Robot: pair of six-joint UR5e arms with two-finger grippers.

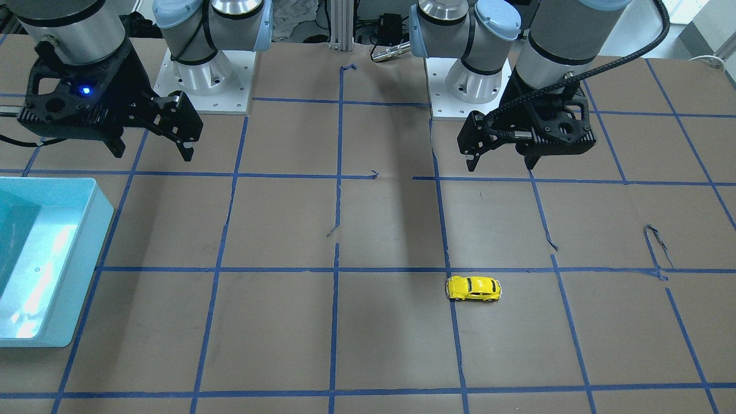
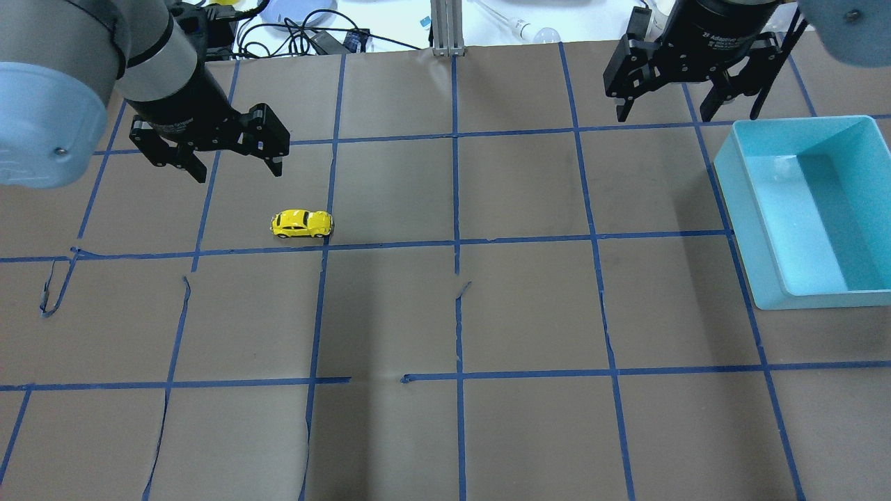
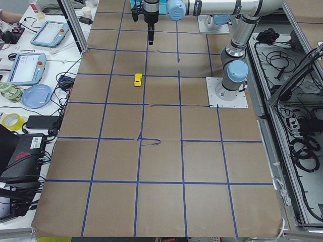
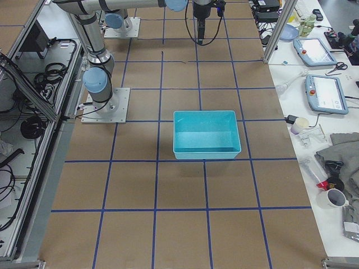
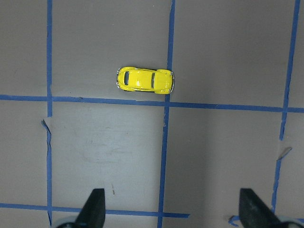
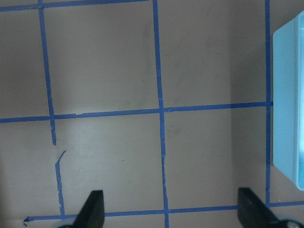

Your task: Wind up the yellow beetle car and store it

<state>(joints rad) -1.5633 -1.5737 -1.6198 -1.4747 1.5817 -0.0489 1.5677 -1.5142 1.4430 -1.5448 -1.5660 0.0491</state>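
The yellow beetle car (image 1: 473, 288) stands on its wheels on the brown paper table, beside a blue tape line. It also shows in the overhead view (image 2: 302, 224), the exterior left view (image 3: 138, 80) and the left wrist view (image 5: 145, 80). My left gripper (image 2: 239, 174) hangs open and empty above the table, a short way from the car on the robot's side; it also shows in the front view (image 1: 501, 165) and its wrist view (image 5: 173, 209). My right gripper (image 2: 663, 115) is open and empty, far from the car, near the bin; it also shows in the front view (image 1: 152, 154).
An empty light blue bin (image 2: 738, 195) stands on the robot's right side of the table, also in the front view (image 1: 86, 241), the exterior right view (image 4: 205, 151) and the right wrist view (image 6: 285, 95). Blue tape lines grid the brown paper.
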